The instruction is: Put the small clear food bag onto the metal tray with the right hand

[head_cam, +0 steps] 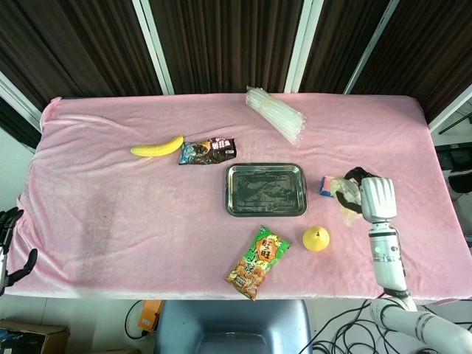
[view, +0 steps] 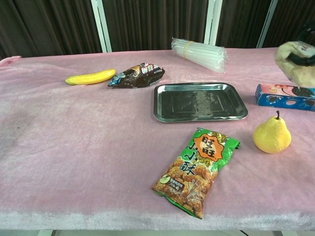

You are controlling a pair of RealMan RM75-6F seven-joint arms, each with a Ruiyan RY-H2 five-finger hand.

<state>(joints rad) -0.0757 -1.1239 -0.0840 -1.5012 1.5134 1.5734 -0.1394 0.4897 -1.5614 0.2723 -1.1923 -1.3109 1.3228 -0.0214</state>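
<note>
My right hand (head_cam: 372, 198) is raised above the table right of the metal tray (head_cam: 265, 189) and grips the small clear food bag (head_cam: 345, 195). The bag hangs from its fingers toward the tray side. In the chest view the bag (view: 297, 63) shows high at the right edge, above the blue and pink box (view: 284, 94), with dark fingers (view: 300, 59) wrapped around it. The tray (view: 199, 101) lies bare at the table's centre. My left hand (head_cam: 10, 247) hangs off the table's left edge, fingers apart, holding nothing.
A yellow pear (head_cam: 316, 238) sits just below the bag and a green snack pack (head_cam: 257, 262) lies in front of the tray. A banana (head_cam: 157, 147) and dark snack packet (head_cam: 208, 150) lie at back left. A bundle of clear sleeves (head_cam: 276, 115) lies behind the tray.
</note>
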